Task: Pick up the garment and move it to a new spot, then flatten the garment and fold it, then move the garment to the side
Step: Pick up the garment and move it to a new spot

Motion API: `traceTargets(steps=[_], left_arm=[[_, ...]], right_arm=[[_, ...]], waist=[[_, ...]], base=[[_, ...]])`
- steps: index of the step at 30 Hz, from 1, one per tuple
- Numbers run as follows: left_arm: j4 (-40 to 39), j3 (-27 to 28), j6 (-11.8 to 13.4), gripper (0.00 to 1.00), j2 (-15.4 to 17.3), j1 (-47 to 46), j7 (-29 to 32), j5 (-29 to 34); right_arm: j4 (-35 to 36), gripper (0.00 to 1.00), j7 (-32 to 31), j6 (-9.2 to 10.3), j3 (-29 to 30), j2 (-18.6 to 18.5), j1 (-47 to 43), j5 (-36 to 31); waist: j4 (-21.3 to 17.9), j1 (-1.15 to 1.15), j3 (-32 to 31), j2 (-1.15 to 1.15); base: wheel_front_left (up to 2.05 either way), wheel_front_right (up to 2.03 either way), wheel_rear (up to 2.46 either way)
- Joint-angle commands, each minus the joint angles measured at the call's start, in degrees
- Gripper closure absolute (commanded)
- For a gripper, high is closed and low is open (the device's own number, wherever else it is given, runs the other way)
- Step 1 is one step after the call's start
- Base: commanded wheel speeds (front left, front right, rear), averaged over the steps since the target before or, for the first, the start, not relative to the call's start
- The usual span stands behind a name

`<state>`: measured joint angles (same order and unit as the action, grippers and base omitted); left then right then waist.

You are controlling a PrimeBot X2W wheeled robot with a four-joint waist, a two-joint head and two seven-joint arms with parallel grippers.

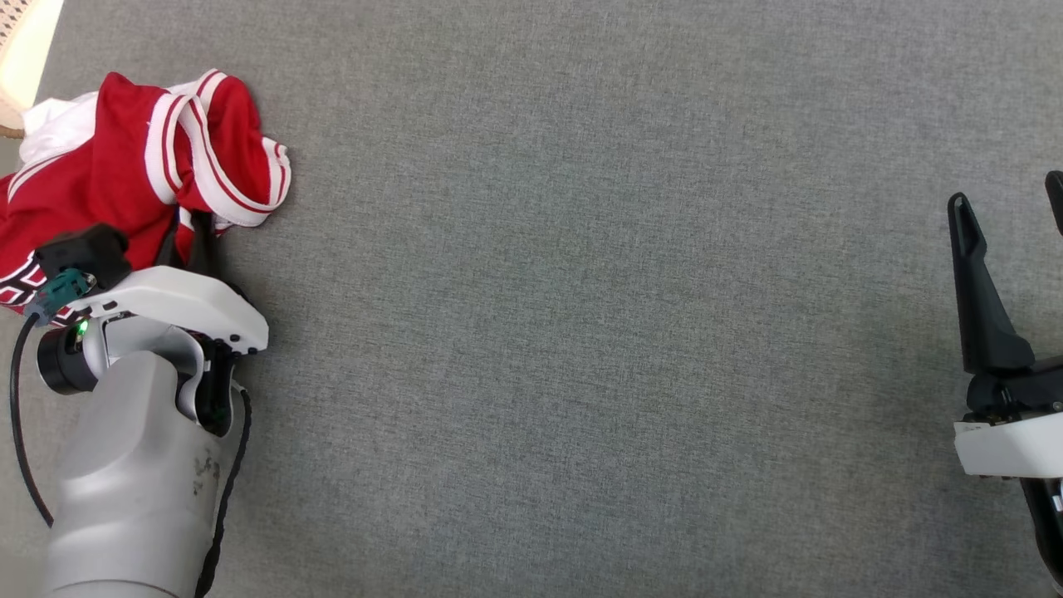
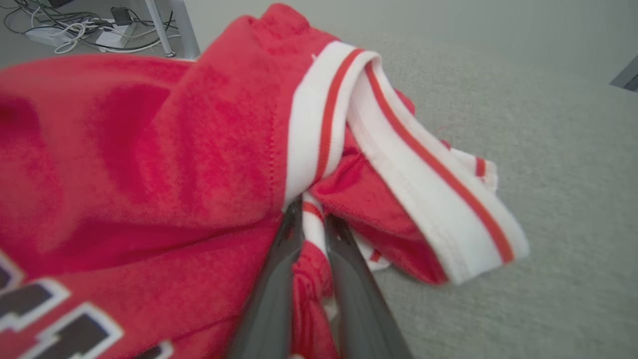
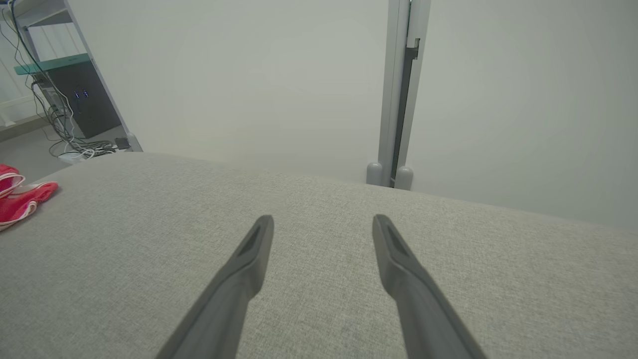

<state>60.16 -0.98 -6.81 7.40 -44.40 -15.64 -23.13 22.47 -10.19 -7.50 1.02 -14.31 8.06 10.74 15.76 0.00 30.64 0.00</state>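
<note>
One grey surface [image 1: 581, 291] is being occupied at far left by the crumpled red garment [image 1: 108, 158], no long axis being discernible. Unreadable white-edged lettering [image 2: 75, 331] is being shown by the left wrist view. Its trim [image 2: 423, 184] is being pinched by the left gripper [image 2: 313, 222]; the right gripper [image 3: 323, 224] is being held spread.

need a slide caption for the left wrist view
Left tool closed on a fold of the crumpled red garment with white striped trim, on the grey fabric surface.
</note>
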Motion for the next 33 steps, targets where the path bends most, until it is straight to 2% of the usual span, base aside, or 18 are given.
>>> traceTargets(steps=[1, 7, 11, 17, 24, 33], left_arm=[[0.68, -0.36, -0.18, 1.00, -1.05, 2.15, 0.92, 0.53], [-10.75, 3.48, 1.40, 1.00, -0.12, 5.90, 0.47, 3.59], [-18.71, 5.29, 2.80, 1.00, -1.08, 10.53, 0.46, 6.59], [-29.31, 5.04, 2.81, 1.00, -2.42, 18.77, 0.47, 9.96], [-39.54, 0.77, 2.43, 1.00, -3.65, 27.75, 1.18, 11.22], [-49.92, -8.90, 0.99, 1.00, -4.19, 31.88, 8.71, 10.38]], right_arm=[[-0.19, 0.00, 0.51, 0.02, -0.01, 0.01, 0.13, 0.16], [-1.91, 0.00, 2.27, 0.02, -0.72, 0.80, -0.36, 0.20], [-3.63, 0.00, 3.52, 0.02, -1.09, 1.59, -1.20, 0.38], [-5.82, 0.00, 4.86, 0.02, -1.83, 3.23, -3.86, 0.97], [-7.23, 0.00, 5.51, 0.02, -2.25, 5.06, -7.29, 1.82], [-7.50, 0.00, 6.46, 0.01, -2.26, 7.08, -8.98, 2.43]], waist=[[0.01, 0.00, -0.64, 0.00], [-0.39, 0.00, -4.66, 0.00], [-1.09, 0.00, -9.07, 0.00], [-3.03, 0.00, -15.76, 0.00], [-7.09, 0.00, -21.20, 0.00], [-16.38, 0.00, -21.53, 0.00]], base=[[0.00, 0.00, 0.00], [0.00, 0.00, 0.00], [0.00, 0.00, 0.00], [0.00, 0.00, 0.00], [0.00, 0.00, 0.00], [0.00, 0.00, 0.00]])
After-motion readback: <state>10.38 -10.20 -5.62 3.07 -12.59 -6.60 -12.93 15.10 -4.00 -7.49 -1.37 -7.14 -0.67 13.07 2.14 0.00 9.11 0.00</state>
